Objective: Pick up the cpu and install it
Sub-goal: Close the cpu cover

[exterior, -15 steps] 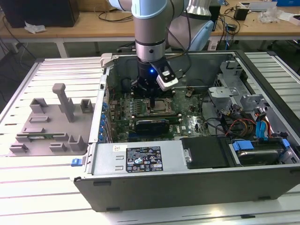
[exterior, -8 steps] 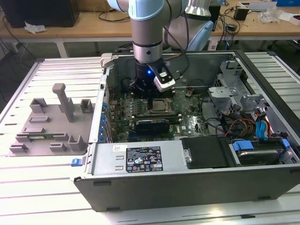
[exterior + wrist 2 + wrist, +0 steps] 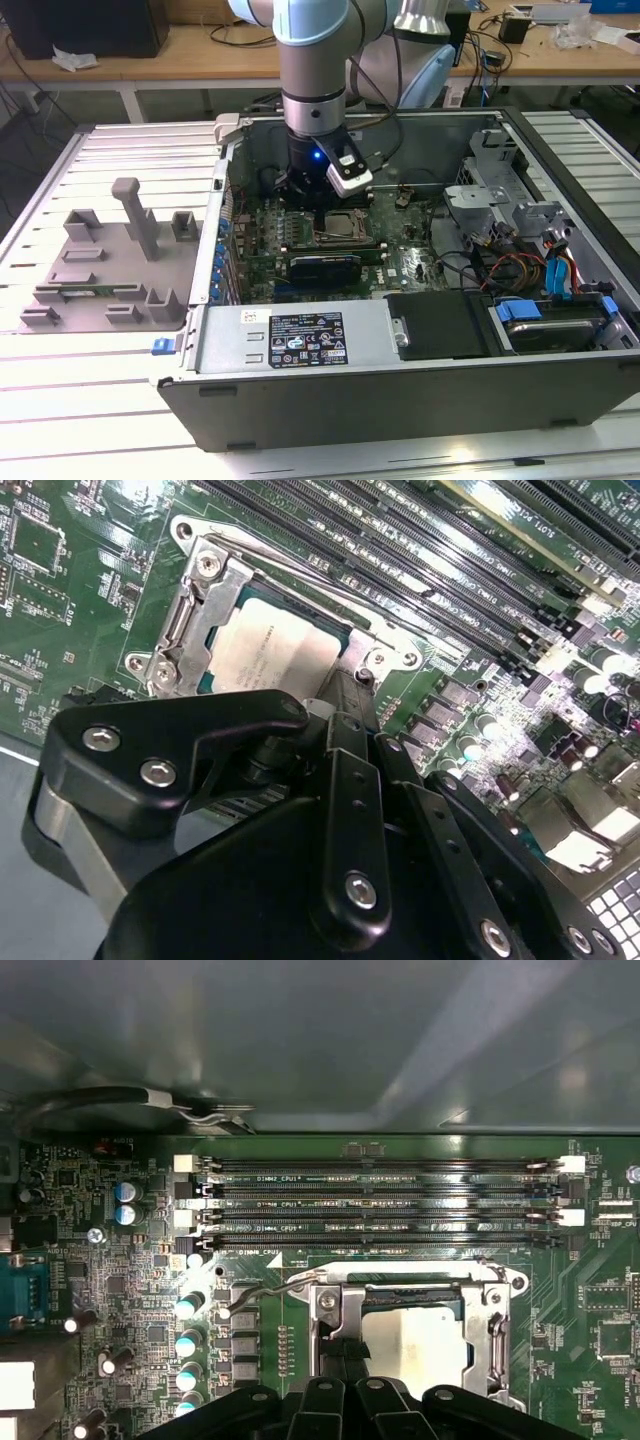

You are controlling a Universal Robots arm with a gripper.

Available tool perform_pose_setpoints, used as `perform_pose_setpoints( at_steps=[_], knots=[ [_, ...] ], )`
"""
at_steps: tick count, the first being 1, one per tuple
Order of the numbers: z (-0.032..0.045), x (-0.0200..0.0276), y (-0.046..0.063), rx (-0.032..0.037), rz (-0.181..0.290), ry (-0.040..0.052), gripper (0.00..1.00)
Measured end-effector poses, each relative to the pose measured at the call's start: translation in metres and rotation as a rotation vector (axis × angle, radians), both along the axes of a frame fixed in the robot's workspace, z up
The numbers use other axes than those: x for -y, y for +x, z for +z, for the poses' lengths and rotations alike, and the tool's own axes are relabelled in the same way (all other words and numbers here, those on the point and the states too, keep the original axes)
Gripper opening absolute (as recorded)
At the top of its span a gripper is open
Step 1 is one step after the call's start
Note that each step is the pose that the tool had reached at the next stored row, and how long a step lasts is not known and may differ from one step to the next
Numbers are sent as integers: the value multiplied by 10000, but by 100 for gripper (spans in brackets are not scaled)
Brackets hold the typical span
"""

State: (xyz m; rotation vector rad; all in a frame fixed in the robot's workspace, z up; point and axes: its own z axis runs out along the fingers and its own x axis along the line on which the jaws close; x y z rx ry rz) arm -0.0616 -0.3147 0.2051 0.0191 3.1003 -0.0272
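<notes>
While the cpu (image 3: 418, 1345) lies flat inside the metal socket frame (image 3: 492, 1310) on the green motherboard (image 3: 590, 1260), silvery top up, the claw (image 3: 340, 1353) stands over one edge of it with its two black tips drawn together and nothing visible between them. Both wrist views put the claw's end at the rim of the chip, where chip meets frame; whether it touches either I cannot tell. The claw grips nothing. A thin wire lever (image 3: 255, 1295) curls out from the frame's corner, just off to one side of the claw. Beyond the socket, on the side away from the claw, four long black memory slots (image 3: 380, 1205) run parallel, and past them rises the grey inner wall of the computer case (image 3: 300, 1040). A row of silver-topped capacitors (image 3: 186, 1344) stands near the claw, past the lever. In the exterior view the arm (image 3: 315, 80) reaches straight down into the open case, with a small white camera block (image 3: 348, 172) on its wrist just above the claw. A bundle of red and blue cables (image 3: 560, 265) sits in the case well apart from the claw, toward the exterior view's right. Outside the case, well apart from the claw toward the exterior view's left, a grey moulded fixture (image 3: 110, 255) rests on the slatted white table (image 3: 100, 400).
</notes>
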Motion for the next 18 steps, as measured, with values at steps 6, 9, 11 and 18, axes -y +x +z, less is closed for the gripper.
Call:
perform_pose_setpoints(
  at_steps=[6, 9, 11, 18],
  knots=[
    [-9, -2, 23, -5, 38, -16, 11],
    [-10, -3, 57, -15, 98, -21, 11],
    [-10, -3, 77, -20, 123, -22, 11],
    [26, -3, 76, -22, 122, -23, 11]
  ],
)
